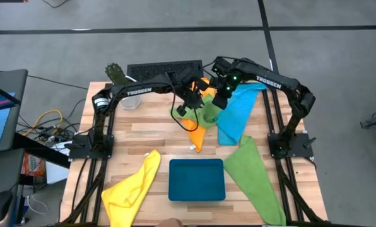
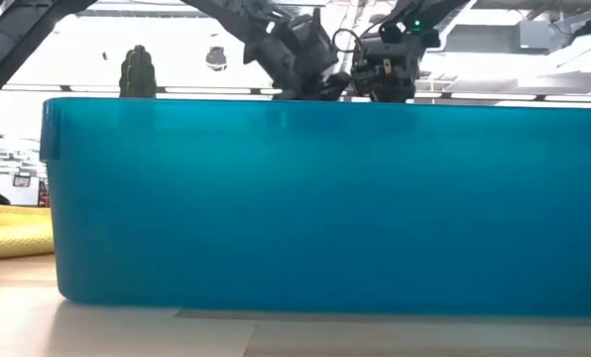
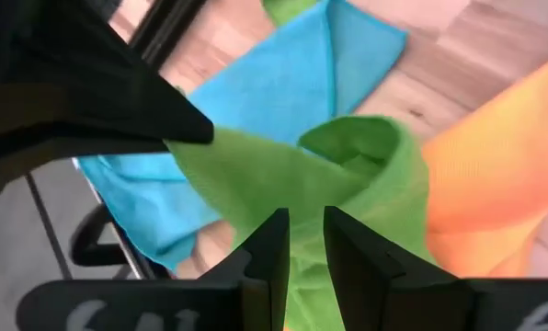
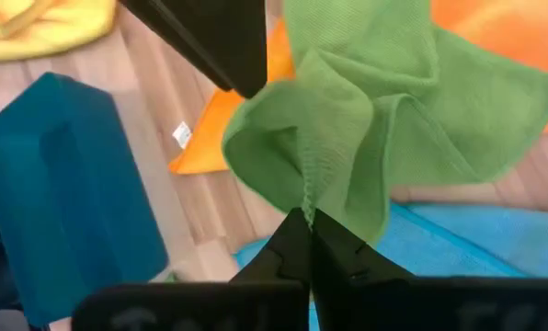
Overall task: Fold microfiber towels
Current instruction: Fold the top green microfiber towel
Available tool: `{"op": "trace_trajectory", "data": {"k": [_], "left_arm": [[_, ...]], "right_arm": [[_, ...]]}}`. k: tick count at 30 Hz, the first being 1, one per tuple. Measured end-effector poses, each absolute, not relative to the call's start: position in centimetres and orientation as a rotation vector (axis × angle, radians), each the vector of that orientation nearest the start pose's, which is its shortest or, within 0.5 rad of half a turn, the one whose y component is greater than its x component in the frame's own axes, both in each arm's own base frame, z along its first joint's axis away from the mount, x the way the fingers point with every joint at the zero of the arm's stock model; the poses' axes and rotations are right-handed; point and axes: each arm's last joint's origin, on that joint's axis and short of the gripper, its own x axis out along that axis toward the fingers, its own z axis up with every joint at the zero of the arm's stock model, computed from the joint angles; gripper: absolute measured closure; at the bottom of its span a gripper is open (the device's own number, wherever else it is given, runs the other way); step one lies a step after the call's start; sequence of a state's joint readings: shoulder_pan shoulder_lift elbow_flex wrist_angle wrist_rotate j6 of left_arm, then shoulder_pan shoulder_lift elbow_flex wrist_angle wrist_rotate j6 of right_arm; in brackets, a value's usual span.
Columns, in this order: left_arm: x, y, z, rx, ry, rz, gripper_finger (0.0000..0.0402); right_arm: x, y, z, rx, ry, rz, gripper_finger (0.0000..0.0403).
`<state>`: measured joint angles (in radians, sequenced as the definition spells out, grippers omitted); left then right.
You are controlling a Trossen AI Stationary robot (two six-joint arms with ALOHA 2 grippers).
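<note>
From above, 5 towels lay on the wooden table (image 1: 144, 129): a yellow towel (image 1: 132, 184) crumpled at the front left, a green towel (image 1: 254, 178) draped at the front right, and an orange towel (image 1: 199, 129), a blue towel (image 1: 237, 113) and a second, bunched green towel (image 1: 210, 112) overlapping toward the back. The left gripper (image 1: 189, 104) and right gripper (image 1: 222, 99) met over that bunched cloth, with a dark teal tray (image 1: 197, 180) at the front between the yellow and green towels. At table height, the tray's wall (image 2: 315, 198) blocked nearly everything; only a fold of yellow towel (image 2: 13, 230) showed beside it, and both grippers hung above its rim. In the left wrist view, the bunched green towel (image 3: 348, 175) was lifted into a peak over the blue towel (image 3: 274, 83) and orange towel (image 3: 495, 165); the left gripper (image 3: 304, 241) stood at a narrow gap with green cloth beyond its fingers. In the right wrist view, the right gripper (image 4: 309, 230) was pinched tight on an edge of the green towel (image 4: 384, 110), which hung in folds above the blue towel (image 4: 458, 239), with the tray (image 4: 62, 193) and yellow towel (image 4: 44, 23) beyond.
</note>
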<state>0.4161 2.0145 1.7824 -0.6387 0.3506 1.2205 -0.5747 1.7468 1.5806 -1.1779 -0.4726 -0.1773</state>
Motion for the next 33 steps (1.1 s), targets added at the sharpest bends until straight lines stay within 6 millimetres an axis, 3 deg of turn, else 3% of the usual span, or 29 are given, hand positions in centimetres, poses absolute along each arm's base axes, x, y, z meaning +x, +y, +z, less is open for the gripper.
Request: {"op": "trace_trajectory", "data": {"k": [6,17,20,23,30,33], "left_arm": [[42.4,17.1,26.3,0.930,0.701,-0.397,0.0338],[42.3,17.0,26.5,0.979,0.701,-0.409,0.0338],[41.7,16.0,28.1,0.873,0.697,-0.369,0.0338],[41.0,14.8,29.3,0.753,0.622,-0.466,0.0338],[41.7,12.4,29.0,0.736,0.554,-0.597,0.0338],[42.0,11.8,27.6,0.809,0.527,-0.625,0.0338]], "right_arm": [[29.0,-17.0,29.3,0.518,1.170,0.002,0.0382],[28.7,-17.1,29.4,0.492,1.173,0.030,0.0385],[28.8,-17.3,29.6,0.480,1.149,0.028,0.0376],[28.9,-17.3,29.7,0.469,1.129,0.046,0.0372],[29.6,-16.6,29.6,0.444,1.123,0.066,0.0386],[29.7,-16.2,29.6,0.444,1.141,0.075,0.0379]]}}
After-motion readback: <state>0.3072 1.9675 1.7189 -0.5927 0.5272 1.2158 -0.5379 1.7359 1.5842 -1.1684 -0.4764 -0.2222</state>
